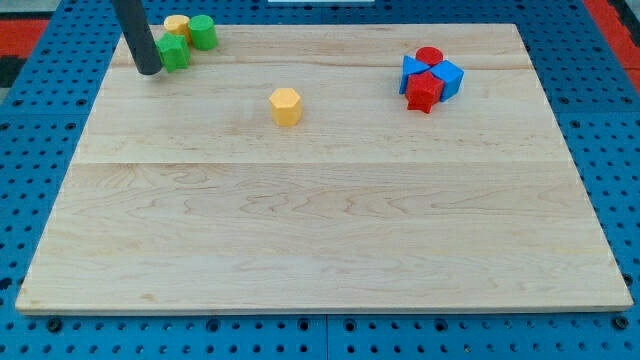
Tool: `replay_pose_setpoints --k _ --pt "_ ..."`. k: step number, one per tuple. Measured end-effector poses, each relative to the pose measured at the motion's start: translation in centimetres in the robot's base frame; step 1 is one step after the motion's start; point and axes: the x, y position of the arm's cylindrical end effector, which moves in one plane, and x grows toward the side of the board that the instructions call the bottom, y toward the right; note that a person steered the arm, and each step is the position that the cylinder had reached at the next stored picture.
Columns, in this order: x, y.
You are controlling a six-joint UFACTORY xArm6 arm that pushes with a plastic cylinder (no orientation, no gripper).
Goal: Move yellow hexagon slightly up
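The yellow hexagon (285, 105) sat alone on the counter (320, 230), a little left of centre in the upper half of the frame, with bare wood all round it. It looked like a small, rigid, smooth-faced prism, probably light, the sort of piece that would slide readily on the pale planks and might turn if pushed off-centre. A push on the middle of its lower face seemed the sound choice for moving it up.

My tip (149, 71), the end of a plain dark rod, stood at the upper left of the frame, well apart from the hexagon. This tool had nothing to open or close and held nothing. It was just left of a green block (175, 53); whether they touched could not be told. A yellow cylinder (177, 24) and a green cylinder (203, 31) stood just above.

At the upper right, a red cylinder (429, 56), a red star (423, 92) and blue blocks (447, 76) were packed close together.

The counter's grain ran across, matt and even.
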Motion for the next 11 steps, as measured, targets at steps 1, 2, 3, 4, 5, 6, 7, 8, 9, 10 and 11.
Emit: replay_pose_setpoints --k 1,2,3,4,5,6,7,8,9,10,11 --pt "0.0 2.0" --pt "-0.2 2.9" --pt "-1.2 2.9" --pt "-1.8 2.9" --pt "0.2 4.8" --pt "4.7 8.4" --pt "8.8 13.0" --pt "10.7 17.6" --pt "10.4 18.8" --pt "9.4 17.4" --pt "8.1 15.5"
